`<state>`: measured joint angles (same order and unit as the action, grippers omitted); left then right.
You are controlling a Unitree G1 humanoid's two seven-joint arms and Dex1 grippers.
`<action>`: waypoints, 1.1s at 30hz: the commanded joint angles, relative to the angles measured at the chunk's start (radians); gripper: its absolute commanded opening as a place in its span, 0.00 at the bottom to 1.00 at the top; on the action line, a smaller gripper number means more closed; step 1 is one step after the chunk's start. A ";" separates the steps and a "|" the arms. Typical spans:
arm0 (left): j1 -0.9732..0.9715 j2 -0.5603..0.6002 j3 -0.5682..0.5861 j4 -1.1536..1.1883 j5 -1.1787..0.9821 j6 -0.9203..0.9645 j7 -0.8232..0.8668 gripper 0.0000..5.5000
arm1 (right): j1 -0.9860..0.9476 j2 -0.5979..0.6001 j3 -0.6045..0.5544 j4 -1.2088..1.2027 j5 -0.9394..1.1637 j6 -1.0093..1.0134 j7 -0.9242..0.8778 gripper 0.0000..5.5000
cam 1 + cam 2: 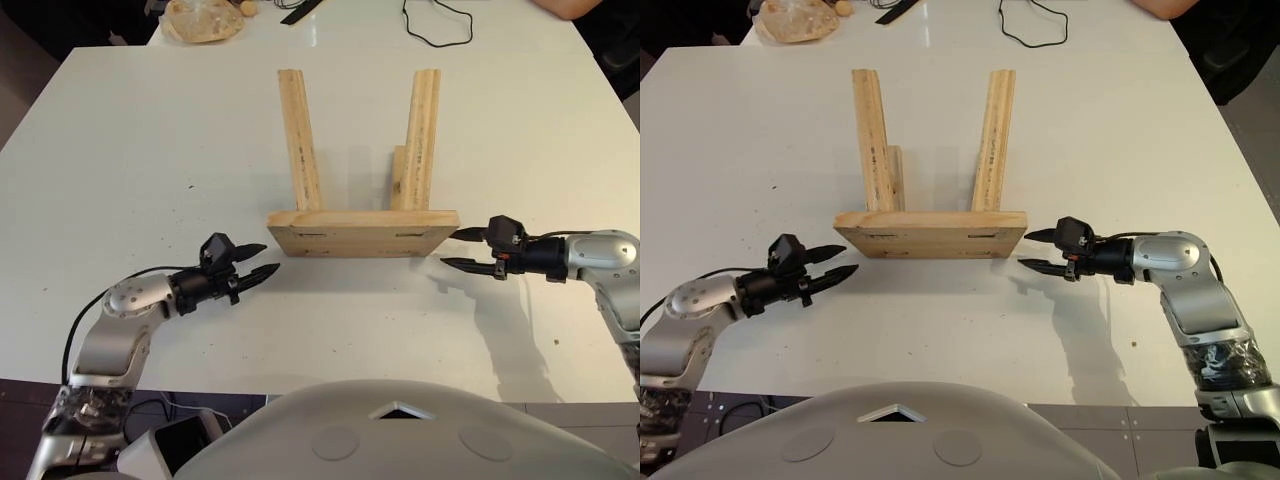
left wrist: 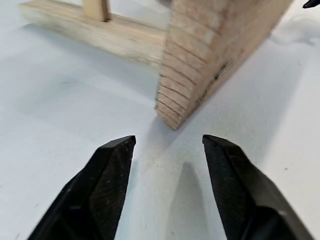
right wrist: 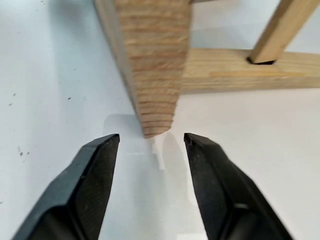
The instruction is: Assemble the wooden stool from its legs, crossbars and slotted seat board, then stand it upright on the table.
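Note:
The wooden stool lies on its side on the white table (image 1: pixel 130 150). Its slotted seat board (image 1: pixel 362 232) stands on edge nearest me, and two legs (image 1: pixel 300 140) (image 1: pixel 422 135) point away, with a short crossbar (image 1: pixel 398 175) beside the right one. My left gripper (image 1: pixel 270 258) is open just off the board's left end, low over the table. In the left wrist view the board's corner (image 2: pixel 210 55) sits just beyond the left gripper (image 2: pixel 169 142). My right gripper (image 1: pixel 448 249) is open at the board's right end, whose end grain (image 3: pixel 150 60) lies just ahead of the right gripper (image 3: pixel 151 137).
A crumpled plastic bag (image 1: pixel 203 18) and a black cable (image 1: pixel 435 25) lie at the table's far edge. Bare tabletop spreads to both sides of the stool and in front of it.

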<state>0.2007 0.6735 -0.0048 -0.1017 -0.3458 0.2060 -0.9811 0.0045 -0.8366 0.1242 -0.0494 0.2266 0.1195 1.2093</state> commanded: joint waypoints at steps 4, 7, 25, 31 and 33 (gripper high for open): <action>-0.141 0.041 -0.050 0.104 0.040 -0.071 -0.132 0.54 | -0.132 0.032 0.068 0.117 -0.040 -0.027 0.057 0.53; -0.168 0.047 -0.077 0.137 0.067 -0.098 -0.163 0.54 | -0.158 0.046 0.076 0.152 -0.041 -0.032 0.069 0.53; -0.349 -0.022 -0.149 0.284 0.116 -0.232 -0.245 0.54 | -0.293 0.164 0.108 0.299 -0.032 -0.070 0.120 0.50; -0.357 -0.034 -0.150 0.304 0.100 -0.241 -0.270 0.38 | -0.293 0.167 0.106 0.323 -0.017 -0.058 0.163 0.35; -0.350 -0.026 -0.145 0.303 0.095 -0.230 -0.282 0.31 | -0.289 0.169 0.101 0.319 -0.008 -0.040 0.170 0.28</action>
<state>-0.1399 0.6404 -0.1525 0.2012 -0.2382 -0.0353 -1.2504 -0.2777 -0.6681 0.2340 0.2742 0.1973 0.0552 1.3691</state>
